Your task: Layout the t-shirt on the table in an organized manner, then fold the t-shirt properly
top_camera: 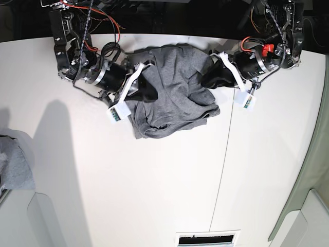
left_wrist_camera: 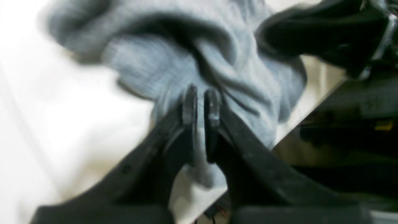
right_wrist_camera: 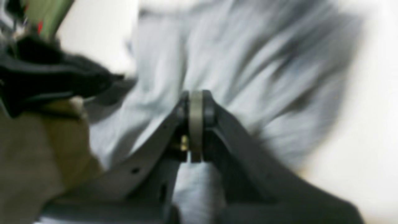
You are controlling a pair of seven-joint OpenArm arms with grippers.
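The grey t-shirt lies crumpled in a heap at the far middle of the white table. My left gripper is at the heap's right edge. In the left wrist view its fingers stand almost together on a bunched fold of the t-shirt, my left gripper shut on it. My right gripper sits on the heap's left side. In the blurred right wrist view my right gripper is shut with a thin pale strip between the jaws, and the t-shirt spreads out beyond and hangs below them.
A thin dark seam runs down the table right of centre. Another grey cloth lies at the left edge above a white bin. A white slotted plate sits at the near edge. Both arm bases with cables stand at the far corners.
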